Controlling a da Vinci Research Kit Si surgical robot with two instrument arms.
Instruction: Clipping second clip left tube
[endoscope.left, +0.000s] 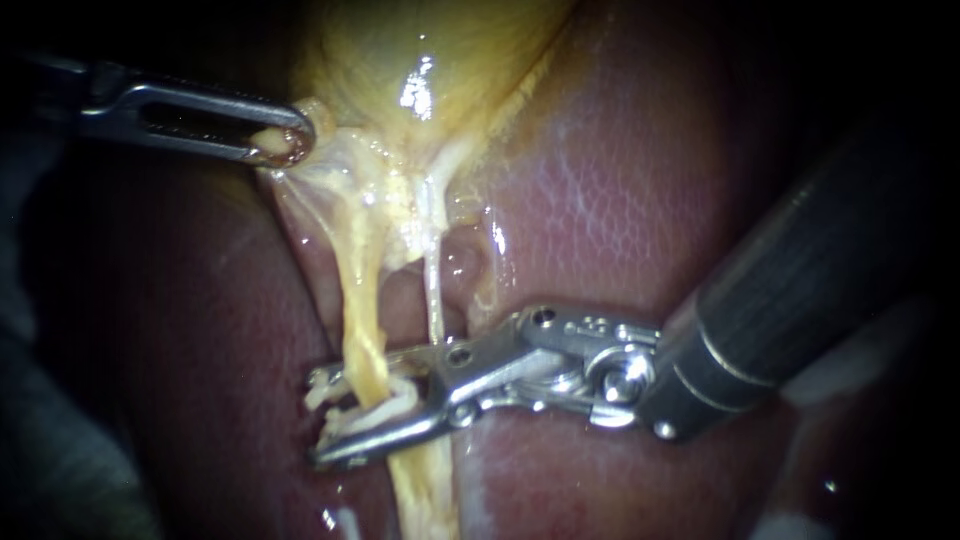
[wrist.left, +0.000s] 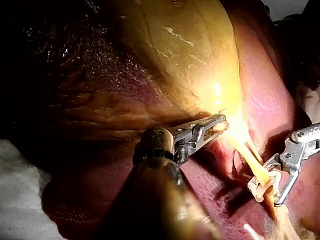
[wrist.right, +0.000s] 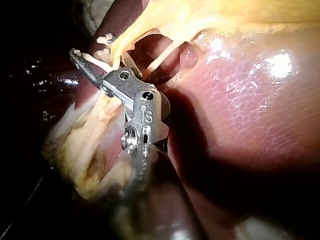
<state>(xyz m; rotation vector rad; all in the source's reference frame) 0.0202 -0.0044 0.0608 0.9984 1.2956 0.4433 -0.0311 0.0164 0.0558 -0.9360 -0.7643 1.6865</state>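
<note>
My left instrument comes in over the dark left edge of the liver. Its jaws are closed on a fold of pale tissue at the gallbladder neck. That pull draws the tissue out into a thin sheet and holds the left tube taut, so the traction should stay steady while the clip goes on.

The left tube is the thicker yellow strand, running down from the neck across the liver bed. The right tube is the thin pale one just beside it, and it passes behind the root of my right instrument's jaws, not between them. To do this step well, I judge the whole width of the left tube should sit deep in the jaws, with the tips showing past its far side. The squeeze should be square to the tube and free of the right tube and the liver under it.

My right instrument reaches in from the right edge. Its jaws are partly apart and carry a white clip between them. The left tube crosses between the jaws about midway along them, inside the clip, and both jaw tips stick out past it. I cannot tell whether another clip already sits on the tube.
</note>
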